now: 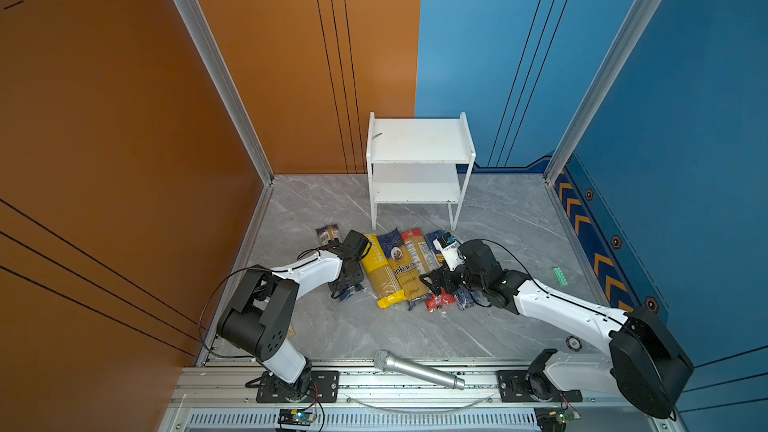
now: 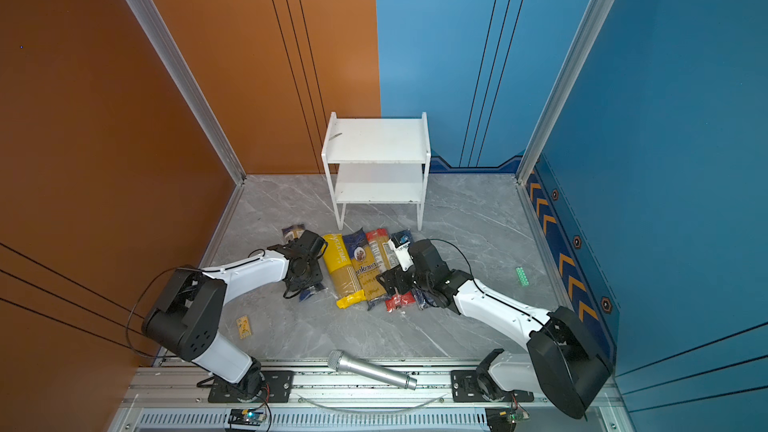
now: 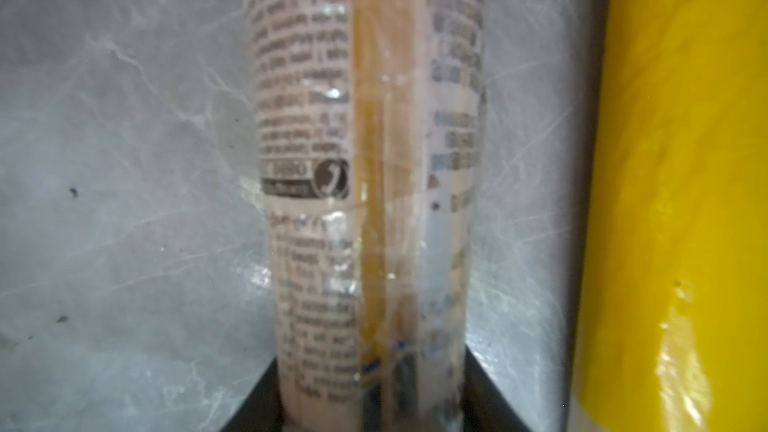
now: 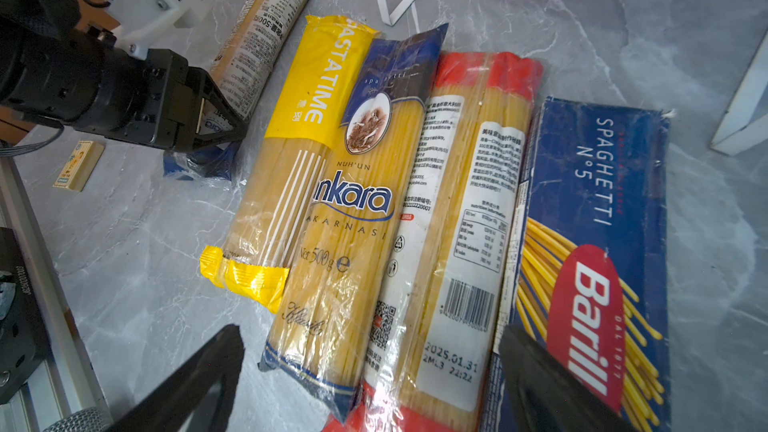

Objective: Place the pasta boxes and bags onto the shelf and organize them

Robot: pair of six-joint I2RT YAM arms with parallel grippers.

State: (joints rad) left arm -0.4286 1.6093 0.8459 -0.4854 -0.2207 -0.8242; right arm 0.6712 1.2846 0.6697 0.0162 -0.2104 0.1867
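Microphone (image 1: 417, 369) foremost; left hand (image 4: 222, 122) tight around clear pack (image 4: 262, 22) beside yellow pack (image 4: 291, 139); right hand (image 4: 370, 338) wide, empty.

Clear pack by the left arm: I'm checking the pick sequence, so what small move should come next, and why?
Probably a short straight lift. The jaws of the left gripper flank the clear pack and seem to press both its sides, yet it lies flat on the table, close beside the yellow pack, and the shelf holds nothing.

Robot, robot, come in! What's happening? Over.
Left gripper clamped on clear pack. Right gripper open above red-ended pack. Shelf holds no packs. Nothing blocking shelf.
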